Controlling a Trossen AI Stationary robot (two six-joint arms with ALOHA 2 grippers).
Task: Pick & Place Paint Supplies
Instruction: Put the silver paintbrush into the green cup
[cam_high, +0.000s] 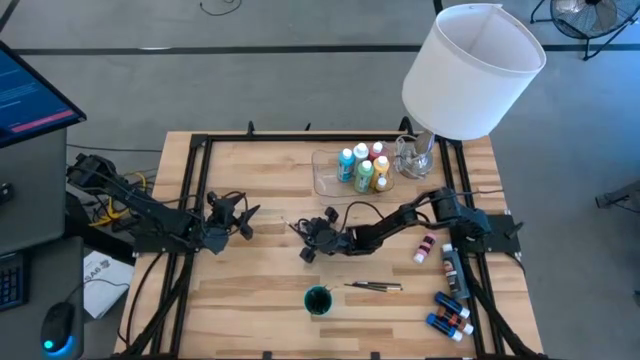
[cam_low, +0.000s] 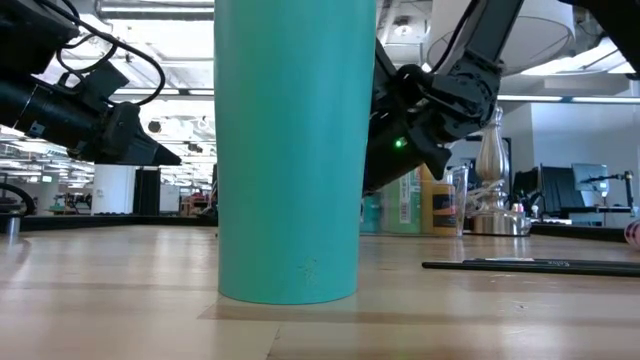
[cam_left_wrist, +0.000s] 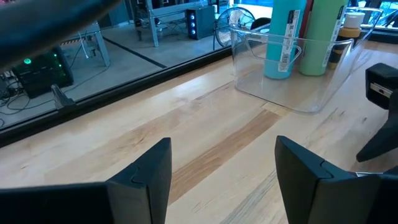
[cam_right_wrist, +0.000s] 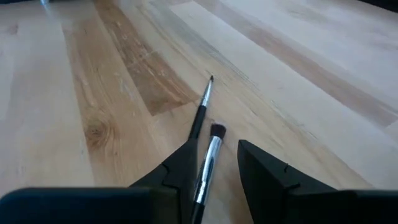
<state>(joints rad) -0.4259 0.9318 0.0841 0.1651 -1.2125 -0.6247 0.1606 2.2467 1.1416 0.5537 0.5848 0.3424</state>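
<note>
The right tool (cam_right_wrist: 214, 171) hangs low over the middle of the wooden surface (cam_high: 260, 290), its two dark fingers still parted around a silver-ferruled brush (cam_right_wrist: 208, 158). That brush runs lengthwise between the fingers, bristle head pointing forward, away from the wrist. Just ahead of the fingertips a second, thinner brush (cam_right_wrist: 200, 112) lies flat on the surface, also pointing away from the tool and angled a little off the first one; whether the two touch I cannot tell.

Behind that tool and toward the front edge, a further group of brushes (cam_high: 375, 286) lies lengthwise across the surface; I cannot count them from here. A teal cup (cam_high: 318, 299) stands upright just beside their tips.

Beyond the right arm, a clear tray (cam_high: 325, 180) holds six upright white-capped bottles (cam_high: 362, 172), packed close. Next to the arm's base lies one pink bottle (cam_high: 425, 247) on its side, and nearer the front corner two blue bottles (cam_high: 450, 313) lie tipped over.

The left tool (cam_left_wrist: 224, 177) waits well apart from all this, fingers spread wide with nothing between them, pointing toward the tray.
</note>
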